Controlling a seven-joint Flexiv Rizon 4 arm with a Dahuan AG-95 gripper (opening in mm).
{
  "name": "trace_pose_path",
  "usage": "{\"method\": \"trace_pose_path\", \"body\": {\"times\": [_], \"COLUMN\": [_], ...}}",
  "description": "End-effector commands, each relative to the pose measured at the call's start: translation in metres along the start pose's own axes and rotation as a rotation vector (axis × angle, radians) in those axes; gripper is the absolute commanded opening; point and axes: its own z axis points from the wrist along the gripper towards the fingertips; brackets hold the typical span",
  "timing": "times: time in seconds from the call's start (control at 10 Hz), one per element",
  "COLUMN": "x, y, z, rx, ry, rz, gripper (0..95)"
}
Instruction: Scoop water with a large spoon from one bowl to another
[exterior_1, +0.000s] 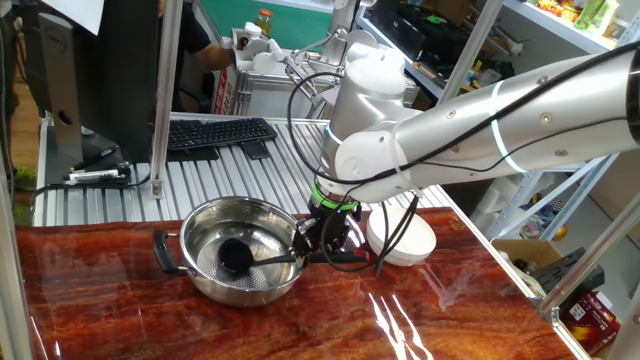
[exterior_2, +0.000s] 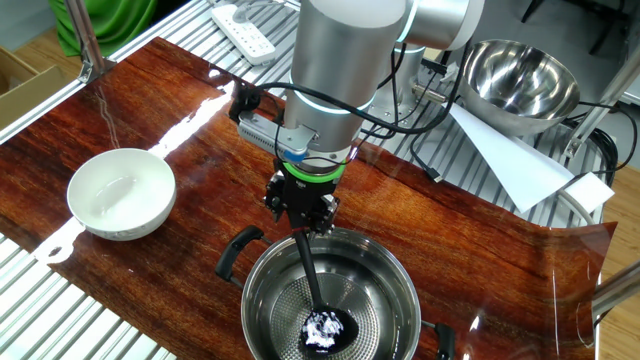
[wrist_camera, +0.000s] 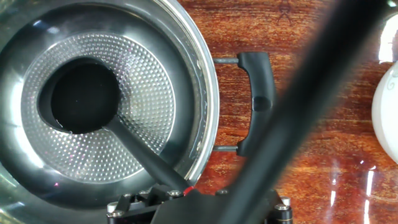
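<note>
- One ladle: we find its cup resting on the dotted bottom of the pot, its handle leaning up over the pot's rim on the side toward the bowl.
- One pot, steel, two black side handles: it stands on the tabletop near the edge that meets the metal slats in one fixed view. The hand view shows a shine across its bottom that we take for water; we cannot judge the level.
- One bowl, white: it sits on the tabletop beside the pot, apart from it, near a tabletop edge. We see no clear sign of water in it, though its glossy inside makes that hard to settle.
- One gripper: it points down over the pot's rim around the middle of the ladle's handle. The fingers flank the handle, but we cannot tell whether they already pinch it.
- Done, by our reckoning: the ladle is in the source vessel, the arm is at the handle.
- Left: secure the grasp, lift a full cup, carry it level to the bowl, tip it out.
</note>
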Motion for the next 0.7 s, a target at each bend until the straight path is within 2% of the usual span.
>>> {"method": "trace_pose_path", "body": {"times": [0.1, 0.3, 0.4, 0.7], "x": [0.0004, 0.0009, 0.0014, 0.0021], "y": [-0.0001, 0.0017, 0.0027, 0.0048], "z": [-0.0002, -0.0012, -0.0017, -0.0027], "rx": [0.002, 0.002, 0.001, 0.002], "ry": [0.000, 0.004, 0.007, 0.009], "rz": [-0.003, -0.003, -0.003, -0.006], "gripper": [57.0, 57.0, 38.0, 38.0]}}
